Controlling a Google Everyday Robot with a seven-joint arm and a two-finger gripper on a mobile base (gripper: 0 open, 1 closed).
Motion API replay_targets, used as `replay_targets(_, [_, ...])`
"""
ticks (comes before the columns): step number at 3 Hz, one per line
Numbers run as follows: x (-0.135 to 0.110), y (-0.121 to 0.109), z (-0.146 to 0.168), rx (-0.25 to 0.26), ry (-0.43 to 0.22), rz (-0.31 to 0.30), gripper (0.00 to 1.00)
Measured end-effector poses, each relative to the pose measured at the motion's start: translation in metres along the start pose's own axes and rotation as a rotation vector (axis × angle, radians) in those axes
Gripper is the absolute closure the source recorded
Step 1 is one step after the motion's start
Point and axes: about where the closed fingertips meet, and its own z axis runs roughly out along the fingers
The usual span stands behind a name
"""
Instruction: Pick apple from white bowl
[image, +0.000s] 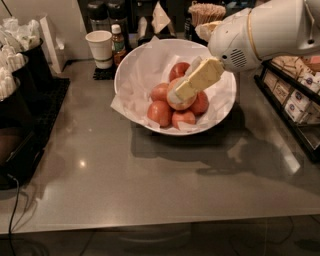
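The white bowl (227, 107), wide and lined with crinkled white paper, stands at the back middle of the grey table. It holds a pile of red apples (161, 112). The pale yellow-orange apple (184, 103) lies on top of the pile. My gripper (179, 92) reaches in from the upper right on the white arm (265, 35). Its cream-coloured tip lies right over the pale apple's top and covers part of it.
A small white paper cup (98, 47) and a sauce bottle (117, 42) stand behind the bowl to the left. A holder of sticks (205, 12) is at the back. A black rack of packets (295, 100) lines the right. Black bins with napkins (15, 75) line the left.
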Motion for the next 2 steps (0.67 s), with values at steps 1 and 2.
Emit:
replay_targets(1, [0.001, 0.001, 0.001, 0.017, -0.012, 0.009, 0.00])
replay_targets(2, [0.014, -0.002, 0.026, 0.020, -0.085, 0.083, 0.00])
